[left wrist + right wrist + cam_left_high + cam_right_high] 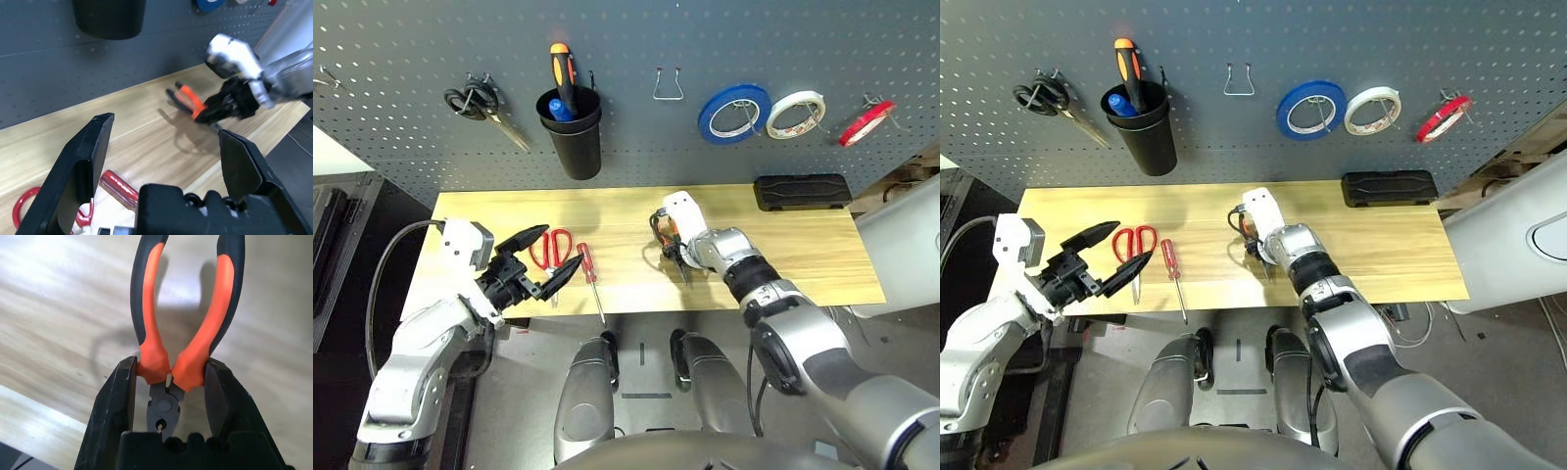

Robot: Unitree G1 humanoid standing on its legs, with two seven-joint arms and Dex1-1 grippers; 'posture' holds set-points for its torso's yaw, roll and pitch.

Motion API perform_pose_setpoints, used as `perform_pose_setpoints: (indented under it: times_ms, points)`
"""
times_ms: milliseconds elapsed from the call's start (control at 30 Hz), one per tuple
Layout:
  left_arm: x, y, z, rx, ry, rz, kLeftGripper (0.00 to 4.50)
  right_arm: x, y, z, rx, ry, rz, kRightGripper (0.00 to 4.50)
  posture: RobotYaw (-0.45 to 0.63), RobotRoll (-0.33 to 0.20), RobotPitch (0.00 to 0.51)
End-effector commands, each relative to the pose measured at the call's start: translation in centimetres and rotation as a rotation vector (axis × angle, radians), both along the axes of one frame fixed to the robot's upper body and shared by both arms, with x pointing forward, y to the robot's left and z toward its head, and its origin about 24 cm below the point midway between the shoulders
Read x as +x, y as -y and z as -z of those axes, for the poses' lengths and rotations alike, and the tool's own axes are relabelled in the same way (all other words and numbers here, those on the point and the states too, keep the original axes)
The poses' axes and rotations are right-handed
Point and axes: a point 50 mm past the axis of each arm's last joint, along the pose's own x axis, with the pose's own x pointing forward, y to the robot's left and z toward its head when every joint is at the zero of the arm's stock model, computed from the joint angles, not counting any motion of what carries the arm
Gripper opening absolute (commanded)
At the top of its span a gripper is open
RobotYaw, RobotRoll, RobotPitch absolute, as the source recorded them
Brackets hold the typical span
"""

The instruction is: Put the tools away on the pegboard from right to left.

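- Right claw point(166, 382) clamped on orange pliers point(186, 323) above table point(783, 245).
- Left claw point(540, 260) spread wide, holding nothing, near red scissors point(551, 248) and screwdriver point(589, 274).
- Red tape point(865, 123) hanging on pegboard point(705, 39).
- No legible writing anywhere.

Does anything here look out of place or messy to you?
Nothing looks damaged or spilled. The red-handled scissors and small red-handled screwdriver lie loose on the wooden table rather than hanging on the pegboard. The right gripper clasps the orange-handled pliers near their joint.
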Motion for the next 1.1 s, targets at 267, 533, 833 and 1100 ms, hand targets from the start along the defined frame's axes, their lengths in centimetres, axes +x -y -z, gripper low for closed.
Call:
perform_pose_setpoints:
  times_ms: [267, 533, 833, 1100]
  points:
    - [2.0, -1.2, -0.5, -0.040, 0.023, 0.104, 4.50, -4.1, 1.6, -7.9, 0.160, 0.298, -0.196, 2.09, -0.08, 0.000, 0.117]
    - [2.0, -2.9, -1.5, -0.037, 0.048, 0.122, 4.50, -4.2, 1.0, -13.7, 0.269, 0.550, -0.276, 2.09, -0.09, 0.000, 0.092]
    - [1.9, -3.5, -4.1, -0.046, 0.078, 0.143, 4.50, -2.7, 0.3, -18.9, 0.399, 0.852, -0.277, 2.09, -0.05, 0.000, 0.072]
    - [2.5, -3.2, -6.6, -0.109, 0.146, 0.128, 4.50, -0.8, -1.0, -21.4, 0.404, 0.993, -0.264, 2.09, -0.02, 0.000, 0.057]
